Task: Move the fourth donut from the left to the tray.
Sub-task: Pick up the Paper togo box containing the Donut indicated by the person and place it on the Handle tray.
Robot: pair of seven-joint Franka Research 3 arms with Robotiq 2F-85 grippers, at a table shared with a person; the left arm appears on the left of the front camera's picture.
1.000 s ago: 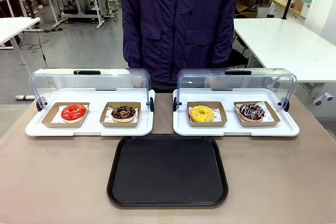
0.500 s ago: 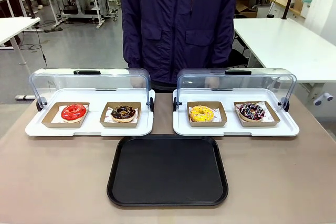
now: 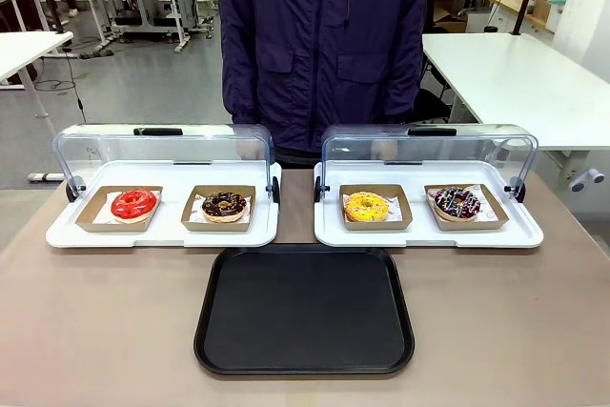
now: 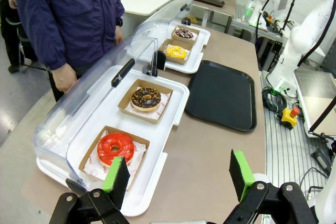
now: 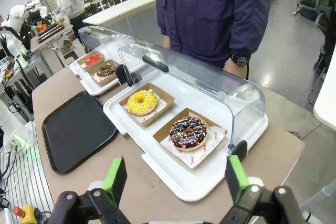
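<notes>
Tabletop (image 3: 95, 331) tan, tray (image 3: 305, 312) black, worktables (image 3: 515, 73) behind

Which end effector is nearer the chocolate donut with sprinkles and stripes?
Right. The right end effector, open, hangs high and well back from the display tray holding the sprinkled donut. The left end effector, open, hangs high and well back from the red donut, at the row's opposite end.
</notes>
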